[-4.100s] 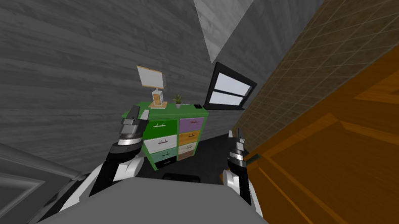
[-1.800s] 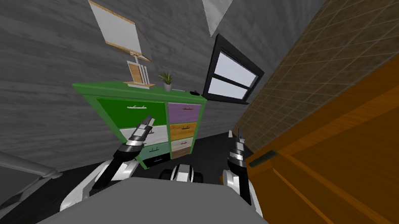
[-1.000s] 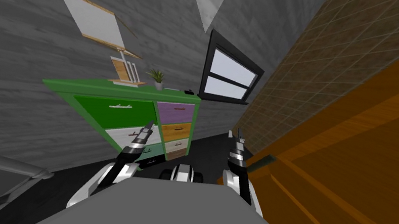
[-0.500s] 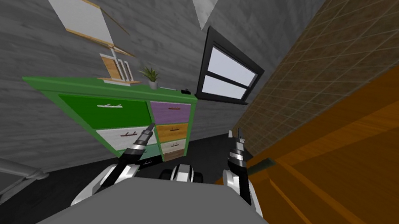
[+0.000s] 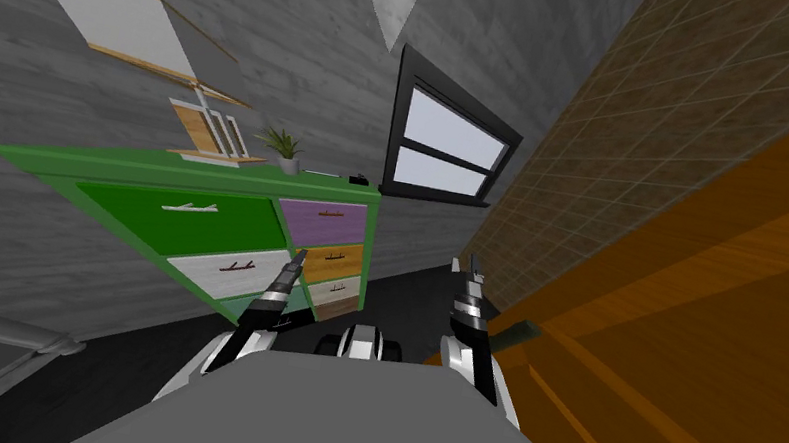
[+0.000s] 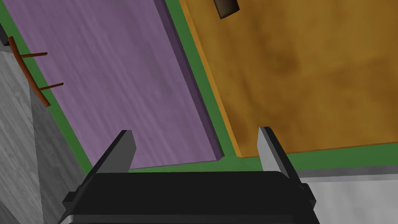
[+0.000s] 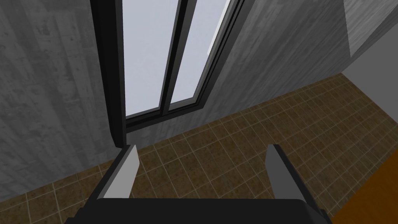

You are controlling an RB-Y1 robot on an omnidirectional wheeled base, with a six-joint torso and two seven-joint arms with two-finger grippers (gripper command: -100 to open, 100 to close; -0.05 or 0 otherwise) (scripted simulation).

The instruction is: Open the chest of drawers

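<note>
Head view: grey plank wall point(image 5: 31, 200) runs along robot's left; big orange wood panel point(image 5: 755, 297) fills the right. Against the grey wall, ahead and to the left, stands the chest of drawers point(image 5: 139, 163). Green frame, drawers look shut. Left column has green drawer point(image 5: 180, 214) over white drawer point(image 5: 217, 268). Right column has purple drawer point(image 5: 321, 221) over orange drawer point(image 5: 340, 257), w/ a pale front below. Window point(image 5: 447, 142) sits on far wall beyond the chest.

The left gripper point(image 5: 298, 260) reaches fwd to chest's front, tips at the green centre post where purple and orange fronts come together. Left wrist view, close up: fingers point(image 6: 120, 151) spread wide, empty. One tip lies over the purple front, the other over the orange. The green rail point(image 6: 202, 89) dividing those two runs up betw them. Contact w/ the front: can't tell. Purple drawer's handle point(image 6: 29, 74), thin and brown, sits well off to one side of the fingers, not betw them.

The right gripper point(image 5: 472, 270) is held up on the right, near the orange panel, also spread and empty.

On chest's top, at the back: wooden stand point(image 5: 205, 134), small plant point(image 5: 281, 148).
</note>
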